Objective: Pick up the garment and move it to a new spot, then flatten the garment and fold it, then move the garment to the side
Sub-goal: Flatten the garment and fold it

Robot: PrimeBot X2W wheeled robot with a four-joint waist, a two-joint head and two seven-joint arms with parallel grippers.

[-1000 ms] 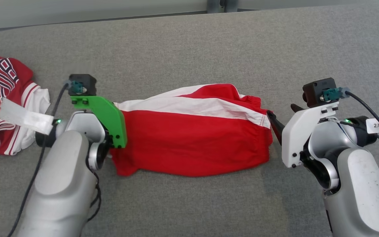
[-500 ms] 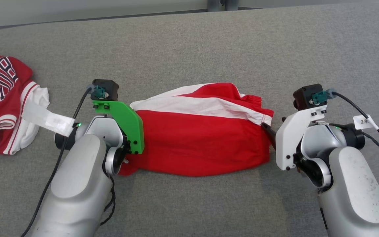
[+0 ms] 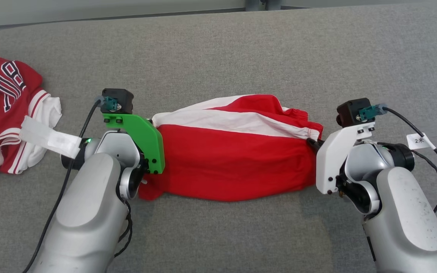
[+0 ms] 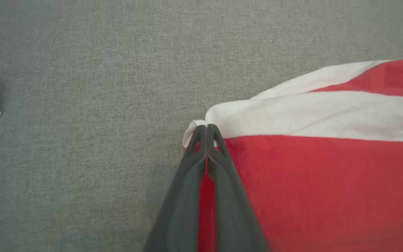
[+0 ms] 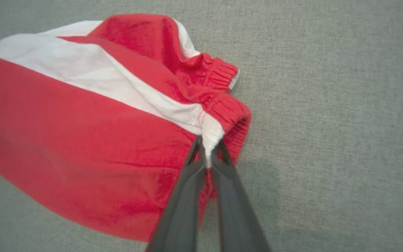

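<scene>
A: Right, count first. Garments?

B: Two. One pair of red shorts (image 3: 233, 163), white-striped, lies mid grey cloth surface (image 3: 218, 45), between the two arms. The second piece, a red-and-white jersey (image 3: 2, 106), lies well apart at the robot's far left and is cut off by the frame edge (lettering only partly readable).

A: Grippers?

B: Two. On the left gripper (image 4: 206, 128) the fingers press together on the shorts' left corner, where white stripe meets red. A sliver of red cloth shows between them. On the right gripper (image 5: 207, 148) the fingers are clamped on the white stripe at the elastic waistband, cloth bunched into the pinch.

A: Hidden bits?

B: In the head view the green bracket (image 3: 142, 140) covers most of the left fingers. The white bracket (image 3: 330, 159) covers most of the right ones, with one dark tip showing at the waistband. The underside of the shorts is out of sight. I cannot tell whether the pinched corners are lifted or resting.

A: Extras?

B: One paper tag (image 3: 419, 141) on the right arm's cable, and one white tape strip (image 3: 47, 137) on the left wrist.
</scene>
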